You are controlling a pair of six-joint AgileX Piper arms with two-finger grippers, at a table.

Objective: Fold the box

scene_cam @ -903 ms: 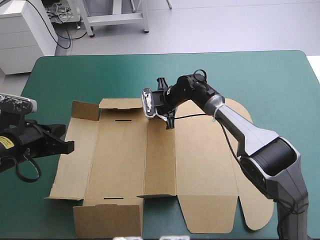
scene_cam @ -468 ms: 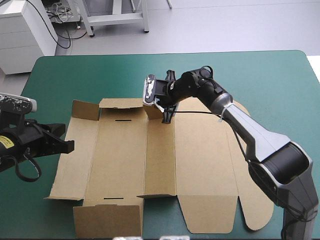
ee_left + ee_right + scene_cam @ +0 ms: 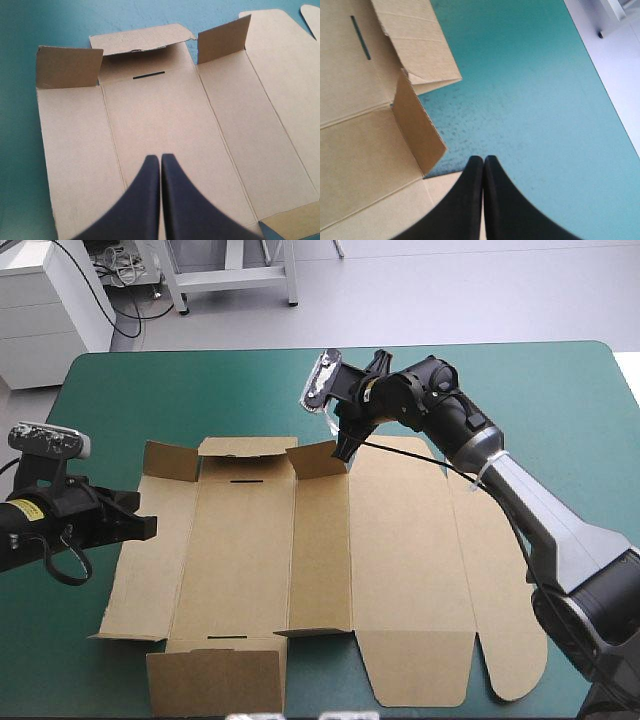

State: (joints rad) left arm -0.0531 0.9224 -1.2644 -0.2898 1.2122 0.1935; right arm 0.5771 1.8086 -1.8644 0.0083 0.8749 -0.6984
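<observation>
- Two grippers are in view, and both have their black fingers pressed together into one point, with nothing caught between them.
- The brown box [image 3: 330, 560] lies opened out as a cut sheet on the teal-green cover [image 3: 150, 390], around the middle of the table, with its long panels side by side.
- Most of the sheet is flat. Along its far edge a corner flap [image 3: 171, 461] at the left end and a middle flap [image 3: 318, 461] stand raised.
- Between those two, a slotted flap [image 3: 243, 447] lies tilted back, and a dark slot [image 3: 240, 482] is cut in the panel just in front of it.
- Rounded lid flaps [image 3: 515, 660] spread flat at the sheet's right side, and further flaps run along its near edge, some of them raised.
- The left gripper [image 3: 148, 529] points at the box's left edge. In its wrist view the joined tip [image 3: 160, 159] sits over the brown board, looking across the panels toward the raised flaps.
- The right gripper [image 3: 343, 448] reaches to the far edge of the box, with its tip just beside the middle flap on that flap's right.
- In the right wrist view the closed tip [image 3: 483, 160] lies where board meets cover, next to the upright flap [image 3: 420, 130].
- Neither tip touches the board.
</observation>
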